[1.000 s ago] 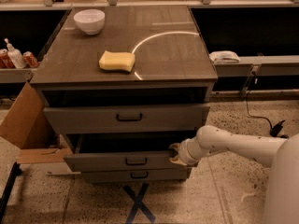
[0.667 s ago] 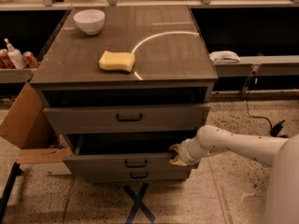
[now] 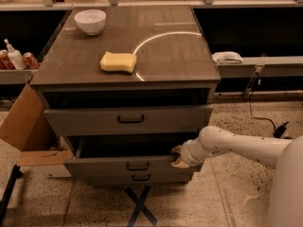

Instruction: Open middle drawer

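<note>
The middle drawer (image 3: 118,166) is a wide, shallow grey front with a small dark bar handle (image 3: 137,165). It stands pulled partly out of the cabinet, with a dark opening above its front panel. My gripper (image 3: 177,156) is at the top edge of this drawer's front, right of the handle, on the end of my white arm (image 3: 236,145), which reaches in from the right. The taller top drawer (image 3: 128,120) sits above it and the narrow bottom drawer (image 3: 135,178) below it.
A yellow sponge (image 3: 118,62) and a white bowl (image 3: 90,21) sit on the cabinet top (image 3: 170,56). An open cardboard box (image 3: 26,126) stands at the cabinet's left. Bottles and cans (image 3: 14,58) sit on a left shelf. A cable (image 3: 262,117) runs across the floor at right.
The middle drawer is still in the same place, and my gripper has opened wider.
</note>
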Robot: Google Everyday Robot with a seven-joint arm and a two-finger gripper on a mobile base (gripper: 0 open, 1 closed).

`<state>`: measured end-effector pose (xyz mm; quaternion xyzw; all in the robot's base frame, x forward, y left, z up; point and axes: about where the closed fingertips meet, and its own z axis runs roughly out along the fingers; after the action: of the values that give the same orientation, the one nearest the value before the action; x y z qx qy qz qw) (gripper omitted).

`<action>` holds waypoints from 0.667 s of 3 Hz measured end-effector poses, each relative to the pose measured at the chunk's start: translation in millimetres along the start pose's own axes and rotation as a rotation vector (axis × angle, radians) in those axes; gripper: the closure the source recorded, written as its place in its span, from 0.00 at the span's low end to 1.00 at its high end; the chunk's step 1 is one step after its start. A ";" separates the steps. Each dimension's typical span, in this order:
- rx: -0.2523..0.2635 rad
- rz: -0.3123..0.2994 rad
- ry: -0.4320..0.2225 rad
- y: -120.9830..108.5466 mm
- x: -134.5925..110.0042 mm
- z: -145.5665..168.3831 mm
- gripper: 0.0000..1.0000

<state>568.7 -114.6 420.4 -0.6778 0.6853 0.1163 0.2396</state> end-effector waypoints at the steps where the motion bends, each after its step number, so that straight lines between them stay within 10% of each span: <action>1: 0.000 0.000 0.000 -0.1 -0.1 -0.3 0.17; 2: -0.003 0.000 -0.001 1.2 -0.6 1.4 0.00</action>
<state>567.7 -113.3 419.3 -0.6782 0.6849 0.1179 0.2389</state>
